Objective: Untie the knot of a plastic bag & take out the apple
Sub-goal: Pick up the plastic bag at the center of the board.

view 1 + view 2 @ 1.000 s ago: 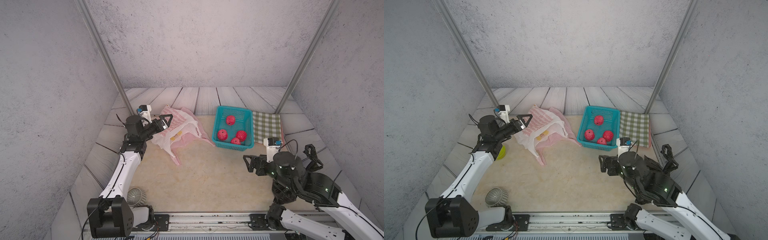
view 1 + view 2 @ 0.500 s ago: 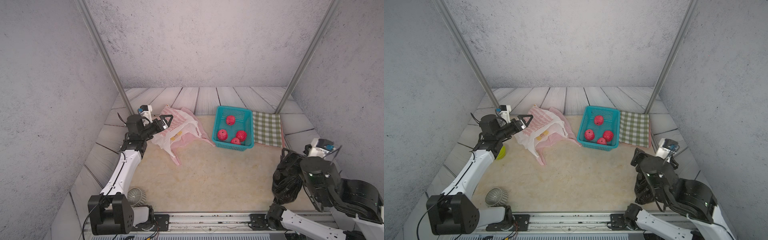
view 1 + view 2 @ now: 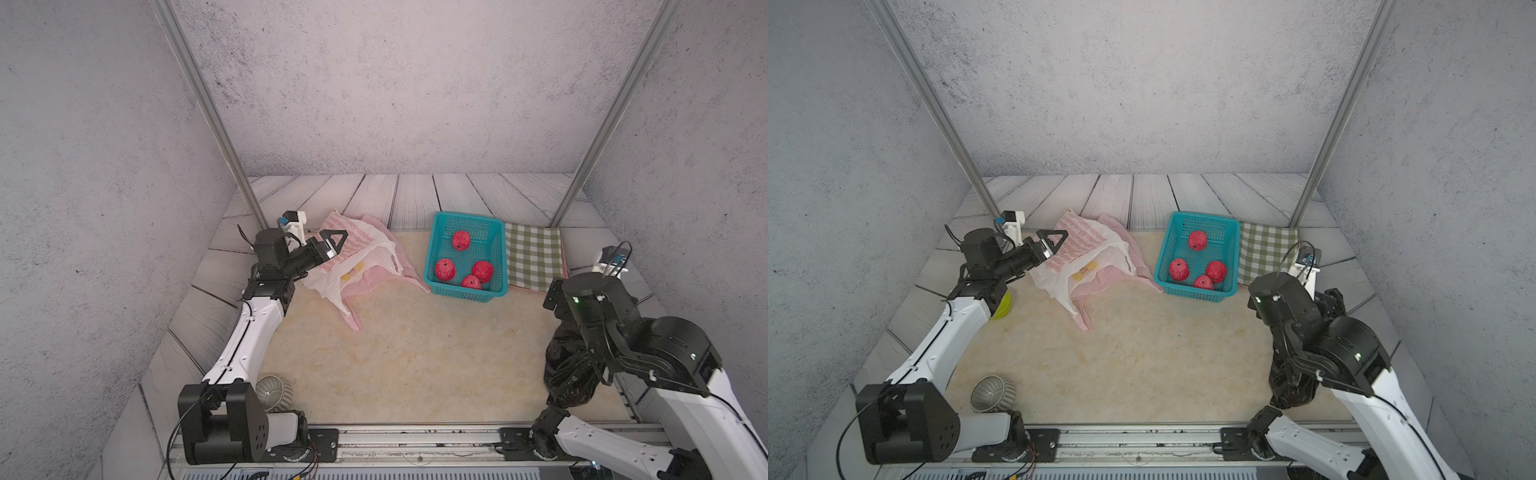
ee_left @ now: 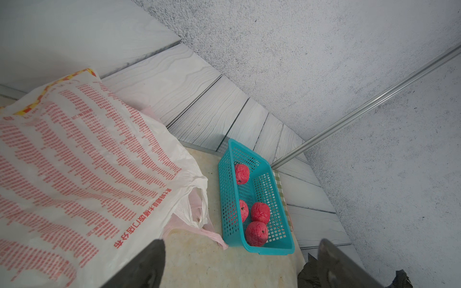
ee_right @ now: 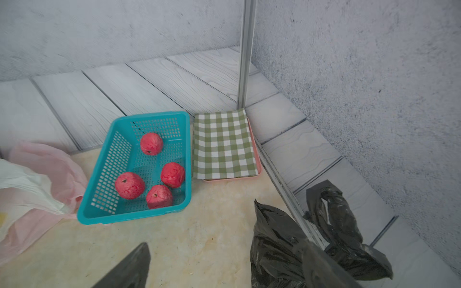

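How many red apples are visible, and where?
4, all in the teal plastic mesh basket: one red apple near its far wall, one at its left side, one at its right side, one against its near wall. The black plastic bag could hide more.

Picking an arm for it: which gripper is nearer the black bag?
Right. The right gripper hangs open at the black bag, one finger overlapping it; the left gripper is across the table, over the white printed bag.

right tool | swung from centre to right edge | seemingly over black bag
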You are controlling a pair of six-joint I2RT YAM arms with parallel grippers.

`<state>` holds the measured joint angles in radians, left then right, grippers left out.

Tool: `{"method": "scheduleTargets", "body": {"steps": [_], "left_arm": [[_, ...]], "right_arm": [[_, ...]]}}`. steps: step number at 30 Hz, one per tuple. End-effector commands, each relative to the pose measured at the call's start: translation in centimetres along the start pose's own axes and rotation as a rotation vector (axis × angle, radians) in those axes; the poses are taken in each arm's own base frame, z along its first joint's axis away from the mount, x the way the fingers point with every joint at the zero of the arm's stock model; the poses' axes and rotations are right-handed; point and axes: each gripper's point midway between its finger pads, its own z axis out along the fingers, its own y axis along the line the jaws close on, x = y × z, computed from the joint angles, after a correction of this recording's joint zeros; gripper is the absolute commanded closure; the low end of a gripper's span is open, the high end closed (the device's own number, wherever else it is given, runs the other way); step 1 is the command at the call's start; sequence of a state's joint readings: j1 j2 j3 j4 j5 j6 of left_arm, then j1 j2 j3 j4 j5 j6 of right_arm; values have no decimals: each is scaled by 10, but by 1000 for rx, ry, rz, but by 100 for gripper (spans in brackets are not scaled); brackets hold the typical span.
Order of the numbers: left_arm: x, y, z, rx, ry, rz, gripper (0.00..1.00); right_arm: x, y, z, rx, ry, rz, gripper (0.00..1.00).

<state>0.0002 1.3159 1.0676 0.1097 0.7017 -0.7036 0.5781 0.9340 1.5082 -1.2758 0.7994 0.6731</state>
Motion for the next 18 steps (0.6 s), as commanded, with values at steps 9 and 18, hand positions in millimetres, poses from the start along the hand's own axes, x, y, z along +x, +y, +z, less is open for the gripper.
{"method": "scheduleTargets", "body": {"steps": [9,18], "left_arm": [[-13,-10,-3,39,-25,16,4],[-13,-7,-2,42,-22,-5,4]], "right_arm": [[39,-66,31,185,79,245,1],[48,-93,25,305,6,310,0]]}}
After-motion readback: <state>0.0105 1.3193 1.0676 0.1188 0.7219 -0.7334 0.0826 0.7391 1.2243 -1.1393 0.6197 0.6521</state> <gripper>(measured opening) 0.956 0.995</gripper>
